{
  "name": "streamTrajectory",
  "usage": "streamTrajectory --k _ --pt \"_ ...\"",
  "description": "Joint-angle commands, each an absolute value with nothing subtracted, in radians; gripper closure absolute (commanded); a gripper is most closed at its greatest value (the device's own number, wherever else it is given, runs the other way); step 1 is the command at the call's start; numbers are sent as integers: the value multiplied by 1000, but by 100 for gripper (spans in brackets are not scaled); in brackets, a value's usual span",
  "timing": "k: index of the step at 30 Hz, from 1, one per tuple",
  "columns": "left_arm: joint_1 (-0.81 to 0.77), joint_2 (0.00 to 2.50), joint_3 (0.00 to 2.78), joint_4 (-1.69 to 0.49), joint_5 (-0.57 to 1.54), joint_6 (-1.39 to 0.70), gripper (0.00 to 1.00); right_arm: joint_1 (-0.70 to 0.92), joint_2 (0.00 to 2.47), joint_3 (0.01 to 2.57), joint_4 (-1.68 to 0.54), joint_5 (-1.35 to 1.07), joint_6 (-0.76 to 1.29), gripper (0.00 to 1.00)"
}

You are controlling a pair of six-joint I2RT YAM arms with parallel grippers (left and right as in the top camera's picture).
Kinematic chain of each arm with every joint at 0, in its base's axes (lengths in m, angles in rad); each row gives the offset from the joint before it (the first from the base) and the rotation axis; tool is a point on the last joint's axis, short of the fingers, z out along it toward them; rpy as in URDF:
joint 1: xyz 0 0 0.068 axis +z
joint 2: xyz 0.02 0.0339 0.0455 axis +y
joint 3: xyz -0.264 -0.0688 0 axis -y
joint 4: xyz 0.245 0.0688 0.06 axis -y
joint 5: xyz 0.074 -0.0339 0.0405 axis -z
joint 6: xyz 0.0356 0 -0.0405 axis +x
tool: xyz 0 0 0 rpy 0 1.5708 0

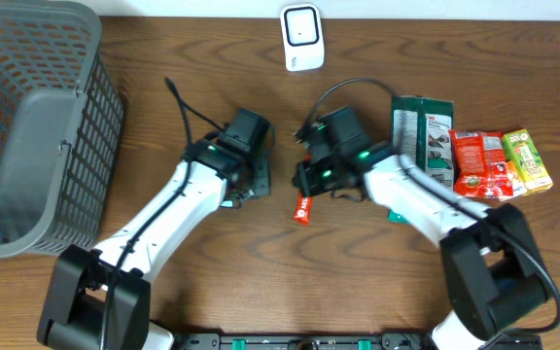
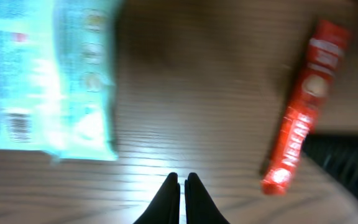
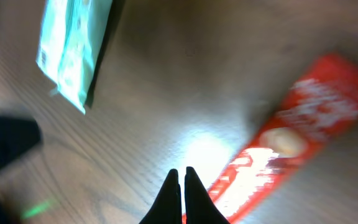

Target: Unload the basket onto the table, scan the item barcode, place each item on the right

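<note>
Overhead, my left gripper and right gripper hover closed and empty beside the red sachet, likely light, limp and slippery, best pinched mid-length.

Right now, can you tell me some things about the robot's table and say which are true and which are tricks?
1. The red stick packet lies on the table between the two arms. True.
2. The left gripper is holding the red stick packet. False: its fingers are closed on nothing, and the packet lies on the wood off to one side.
3. The white scanner is inside the basket. False: it sits on the table at the far edge, well apart from the basket.
4. The right gripper is shut too, with nothing in it. True.
</note>
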State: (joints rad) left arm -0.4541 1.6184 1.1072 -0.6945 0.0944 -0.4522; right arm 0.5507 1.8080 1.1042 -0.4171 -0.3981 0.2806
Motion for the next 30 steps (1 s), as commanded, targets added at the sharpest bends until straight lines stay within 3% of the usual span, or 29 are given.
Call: streamTrajectory --k 1,9,17,24,30 --pt "-393 1615 1110 -724 36 -459 92 641 1841 1103 -418 -250 355 99" --pt "-343 1615 1110 -759 36 -458 91 768 1846 1103 -474 -14 405 98" --pt "-344 1615 1110 -759 36 -458 88 744 1846 1103 -593 232 403 98" --pt "-344 1615 1110 -759 36 -458 87 675 1845 1105 -632 218 358 94" --pt "-344 1615 1110 -755 36 -458 87 640 1843 1162 -653 13 218 85"
